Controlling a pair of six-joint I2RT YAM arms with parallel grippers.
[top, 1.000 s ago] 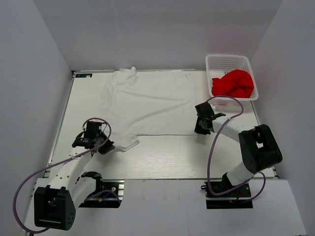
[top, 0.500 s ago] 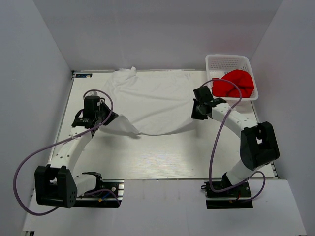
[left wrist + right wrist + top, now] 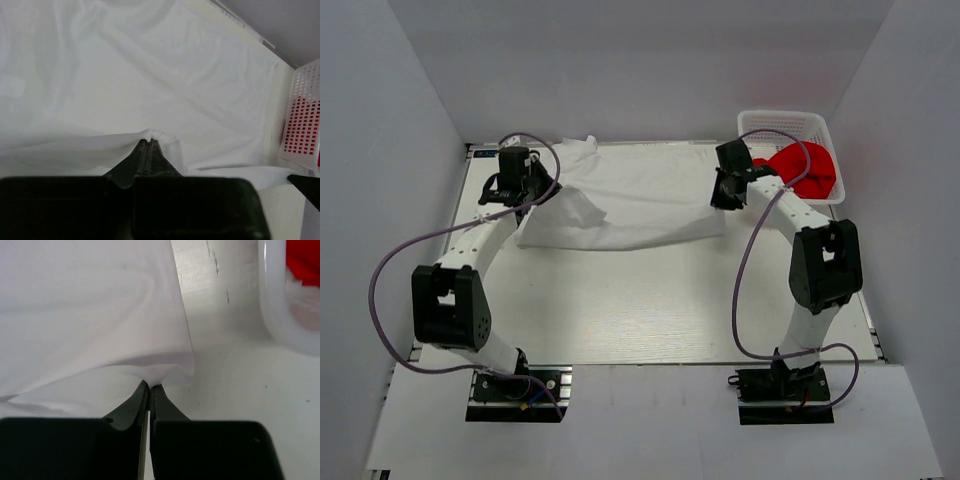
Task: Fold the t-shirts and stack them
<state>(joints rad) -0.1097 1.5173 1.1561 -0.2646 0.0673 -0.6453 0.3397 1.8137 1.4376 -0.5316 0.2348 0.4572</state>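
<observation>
- Pinching the near shoulder of the white shirt [image 3: 650, 195], the left gripper [image 3: 148, 144] is clenched on a small peak of cloth. The right gripper [image 3: 150, 386] is clamped the same way on the opposite corner.
- The white shirt lies across the far half of the table [image 3: 650, 320], with its near side being doubled back toward the far side. The red shirt [image 3: 808, 168] sits bunched in the basket [image 3: 782, 119] at the far right corner, not yet handled.
- Slipping looks like the main risk. Each grip holds only a thin bite of fabric, so a quick pull or uneven travel between the arms could tug a corner free and collapse the fold.
- A skewed fold is the second risk. If one arm sets down farther back than the other, the near side will land crooked against the far side, and the loose flap beside the left gripper may wrinkle underneath.
- Snagging is possible on the right, because that gripper hangs just beside the basket's rim. Drifting outward could bump the basket or catch the cable looping over it.
- Open room is scarce ahead, since both grippers are near the table's far edge and the back wall. The left gripper also sits near the left edge.
- Bare tabletop stretches between the shirt and the arm bases, so backing off toward the bases looks like the safest way out.
</observation>
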